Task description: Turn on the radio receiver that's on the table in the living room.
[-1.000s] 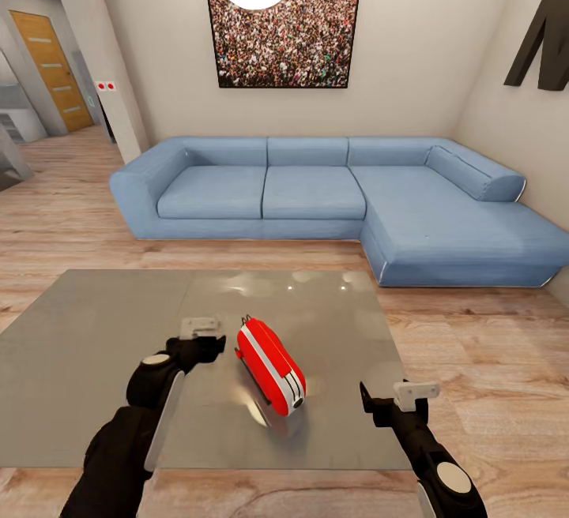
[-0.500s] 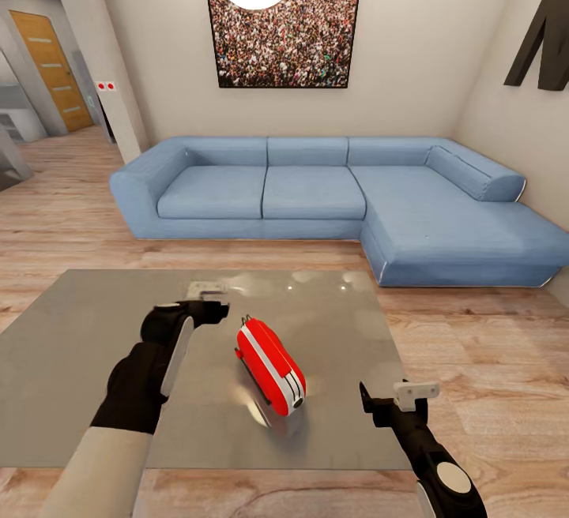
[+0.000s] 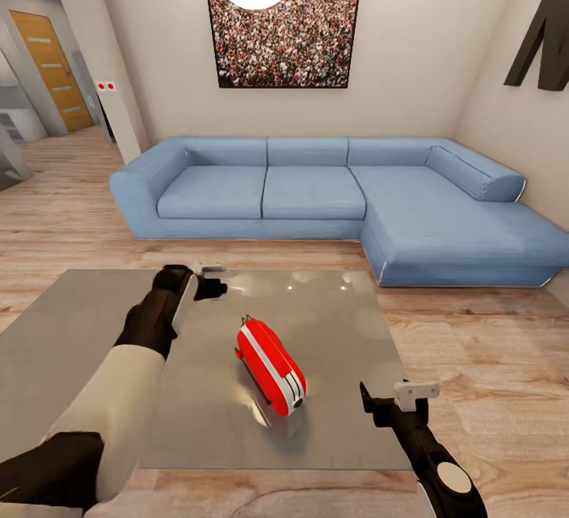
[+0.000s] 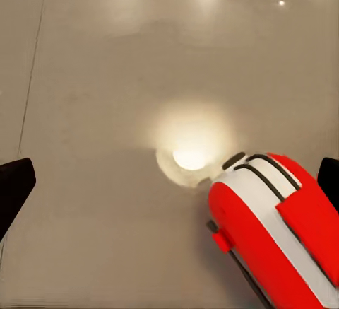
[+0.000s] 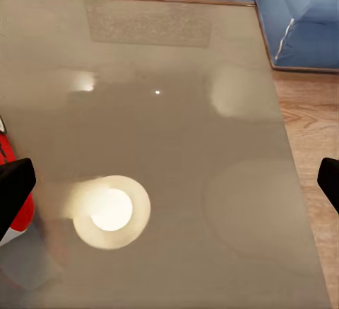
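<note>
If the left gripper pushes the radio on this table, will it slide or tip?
The radio would probably slide: the table is glossy enough to mirror the lamp. It may also tip, since it stands on a narrow edge with rounded ends. It looks like a stiff, small shell, so likely light; a press from the left gripper could shove it away.

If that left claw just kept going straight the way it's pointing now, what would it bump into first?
Most likely the bare glossy table. The left gripper looks down at the tabletop, and the red radio sits off to one side of its line, near one of the fingers. Depth is hard to judge.
</note>
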`<state>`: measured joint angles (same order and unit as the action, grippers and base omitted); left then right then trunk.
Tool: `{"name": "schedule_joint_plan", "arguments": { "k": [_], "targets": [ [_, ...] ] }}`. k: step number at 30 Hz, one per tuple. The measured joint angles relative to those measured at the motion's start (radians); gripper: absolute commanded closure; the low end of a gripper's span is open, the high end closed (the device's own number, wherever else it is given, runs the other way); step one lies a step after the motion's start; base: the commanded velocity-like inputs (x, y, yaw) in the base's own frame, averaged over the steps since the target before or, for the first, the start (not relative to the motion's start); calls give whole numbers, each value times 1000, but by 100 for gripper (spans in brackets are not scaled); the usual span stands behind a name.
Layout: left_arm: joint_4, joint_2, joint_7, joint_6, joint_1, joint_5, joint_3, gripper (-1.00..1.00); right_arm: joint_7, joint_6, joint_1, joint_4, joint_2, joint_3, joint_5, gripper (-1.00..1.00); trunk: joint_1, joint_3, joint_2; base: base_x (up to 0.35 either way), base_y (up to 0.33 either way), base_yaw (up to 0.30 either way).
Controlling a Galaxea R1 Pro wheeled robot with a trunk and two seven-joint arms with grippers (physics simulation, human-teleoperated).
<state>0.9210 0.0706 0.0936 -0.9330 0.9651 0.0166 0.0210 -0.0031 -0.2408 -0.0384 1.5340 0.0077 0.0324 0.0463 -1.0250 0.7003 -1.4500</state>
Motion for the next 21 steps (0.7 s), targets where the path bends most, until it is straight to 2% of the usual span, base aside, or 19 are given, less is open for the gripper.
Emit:
{"name": "schedule_joint_plan", "arguments": {
  "k": [2, 4, 5, 14, 16, 17, 18, 20, 21],
  "targets": [
    [-69, -2, 0, 0, 47, 0, 7, -100, 0, 0, 0, 0, -1, -1, 1, -100, 0, 0, 0, 0, 0, 0],
    [-102, -3, 0, 1, 70, 0, 8, -100, 0, 0, 0, 0, -1, -2, 1, -100, 0, 0, 0, 0, 0, 0],
    [-177, -10, 1, 5, 117, -2, 10, -100, 0, -1, 0, 0, -1, -3, 1, -100, 0, 0, 0, 0, 0, 0],
    [-215, -41, 40, 6, 142, -3, 13, -100, -12, -11, -12, 22, 0, -5, 1, -100, 0, 0, 0, 0, 0, 0],
    [-214, -51, 41, 6, 142, -3, 13, -100, -37, -38, -54, 40, 1, -5, 1, -100, 0, 0, 0, 0, 0, 0],
    [-204, -61, 41, 6, 142, -4, 13, -100, -74, -130, -131, 53, 0, -5, 1, -100, 0, 0, 0, 0, 0, 0],
    [-196, -63, 41, 5, 142, -2, 13, -100, -83, -172, -175, 57, 0, -5, 1, -100, 0, 0, 0, 0, 0, 0],
    [-188, -64, 41, 5, 142, -2, 13, -100, -89, -207, -212, 59, 0, -5, 1, -100, 0, 0, 0, 0, 0, 0],
    [-175, -65, 41, 4, 142, -2, 13, -100, -97, -273, -296, 62, 0, -5, 1, -100, 0, 0, 0, 0, 0, 0]
  ]
}}
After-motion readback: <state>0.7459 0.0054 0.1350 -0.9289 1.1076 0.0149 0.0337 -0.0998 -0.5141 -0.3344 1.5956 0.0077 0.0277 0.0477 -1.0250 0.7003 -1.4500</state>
